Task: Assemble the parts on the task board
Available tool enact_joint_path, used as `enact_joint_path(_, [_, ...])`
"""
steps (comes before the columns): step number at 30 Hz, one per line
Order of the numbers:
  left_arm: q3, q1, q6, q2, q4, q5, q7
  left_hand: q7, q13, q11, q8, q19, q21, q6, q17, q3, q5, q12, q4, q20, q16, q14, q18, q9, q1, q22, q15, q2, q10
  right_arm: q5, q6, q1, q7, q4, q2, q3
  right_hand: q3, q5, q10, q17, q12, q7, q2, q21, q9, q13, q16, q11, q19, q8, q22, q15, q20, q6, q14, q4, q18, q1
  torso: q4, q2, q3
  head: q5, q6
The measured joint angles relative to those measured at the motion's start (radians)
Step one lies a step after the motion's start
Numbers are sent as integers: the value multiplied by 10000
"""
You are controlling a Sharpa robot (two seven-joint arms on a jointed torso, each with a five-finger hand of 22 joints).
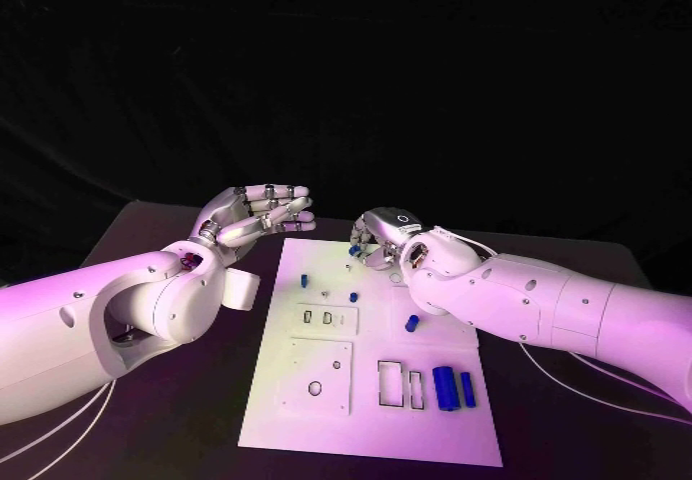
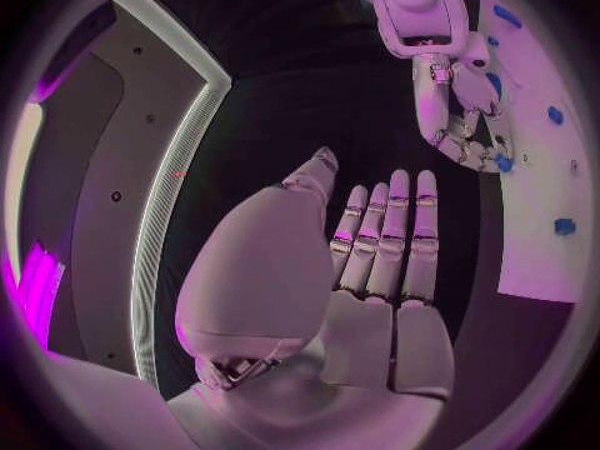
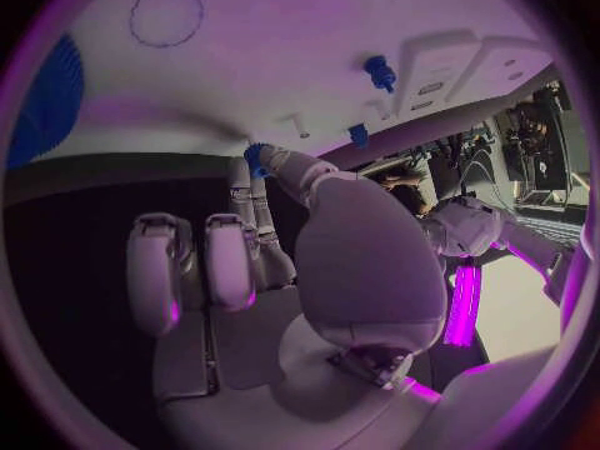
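The white task board [image 1: 378, 400] lies in the middle of the black table. My right hand [image 1: 384, 237] hovers over the board's far edge and pinches a small blue part [image 1: 355, 249] between thumb and fingertip; the part also shows in the right wrist view [image 3: 256, 157] and the left wrist view [image 2: 503, 162]. My left hand [image 1: 261, 214] is raised off the board's far left corner, turned sideways, fingers together [image 2: 398, 232], holding nothing. Loose blue parts stand on the board: one [image 1: 306, 279] at the far left, one [image 1: 353, 296] beside it, one [image 1: 413, 322] mid-board.
Two long blue blocks [image 1: 446, 388] [image 1: 466, 388] lie side by side at the board's near right, next to rectangular slots [image 1: 392, 384]. Square plates with holes [image 1: 320, 375] sit on its left half. Bare black table [image 1: 144, 235] flanks the board.
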Motion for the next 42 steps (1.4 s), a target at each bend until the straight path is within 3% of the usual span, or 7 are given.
enact_joint_path(5, [0, 5, 4, 4, -2, 0, -3, 0, 0, 0, 0, 0, 0, 0, 0, 0, 0, 0, 0, 0, 0, 0, 0, 0, 0, 0, 0, 0, 0, 20, 47, -17, 10, -90, 56, 1, 4, 1, -90, -48, -67, 83, -63, -46, 363, 54, 0, 89, -38, -51, -1, 0, 39, -199, 0, 4, 1, -64, -4, 4, 0, -1, 5])
enact_joint_path(19, [0, 11, 8, 9, -6, 1, -6, -37, 0, -1, 0, 0, -40, -37, -1, 0, 0, -55, 0, 0, -40, 0, 0, 1, 0, -9, 0, 0, 0, 142, 113, -33, 79, -248, 136, -8, -109, -293, -1169, -620, -330, 519, -597, -711, 276, 2, -274, 483, -721, -959, -508, 345, 362, -1558, 19, 161, 2, -427, -14, 7, 5, -2, -33])
enact_joint_path(21, [1, 11, 8, 7, -6, 1, -6, -37, 0, 0, 0, 0, -40, -37, -2, 0, 0, -55, 0, 0, -40, 0, 0, 1, 0, -9, 0, 0, 0, 161, 111, -32, 103, -181, 72, -9, -260, -312, -1307, -717, -330, 559, -642, -821, 276, -3, -333, 554, -824, -1064, -640, 395, 394, -1701, 0, 177, 160, -452, -16, 8, 8, -7, -35])
enact_joint_path(28, [2, 12, 7, -20, -32, 2, -1, -37, 0, -1, 0, 0, -40, -37, -2, 0, 0, -55, 0, 0, -40, 0, 0, 1, 0, -8, 0, 0, 0, 240, 7, -1, 157, 896, -935, -8, -522, -177, -1413, -864, -247, 592, -692, -895, 325, 11, -388, 551, -862, -1123, -749, 396, 430, -1734, -1, 170, 160, -402, -35, 0, 22, 23, -44])
enact_joint_path(37, [1, 11, 25, -66, -196, 12, 12, -37, 0, -1, 0, 0, -39, -37, -3, 0, 0, -55, 1, 0, -40, 0, -1, 2, 0, -7, 0, 0, 0, 1636, -212, 379, 270, 2546, -2879, 77, -1003, 936, -149, -505, 1180, 435, -884, -688, 551, 701, -202, 240, -606, -1123, -247, 237, 184, -1402, 12, 270, 160, -274, -153, -51, 69, 23, -17])
enact_joint_path(39, [1, 11, 35, -83, -237, 16, 14, -36, 0, -1, 0, 0, -40, -37, -3, 0, 0, -55, 1, 0, -40, 0, -1, 2, 0, -7, 0, 0, 0, 2262, -133, 465, 285, 2796, -3265, 88, -1822, 1145, -223, -143, 3084, 247, -874, -488, 724, 2291, 20, 83, -376, -1098, -37, 83, 35, -1590, 17, 298, 161, -264, -192, -68, 85, 25, -20])
enact_joint_path(42, [-1, 11, 43, -110, -274, 22, 15, -37, 0, 0, 0, 0, -40, -37, -3, 0, 0, -55, 0, 0, -40, 0, -1, 1, 0, -7, 0, 0, 0, 2929, 70, 544, 284, 2927, -3611, 98, -2721, 1201, -556, 851, 7028, 282, -617, -145, 965, 5963, 529, 78, 12, -959, 8, 48, 67, -1852, 17, 620, 33, -7, -239, -88, 104, 28, -20])
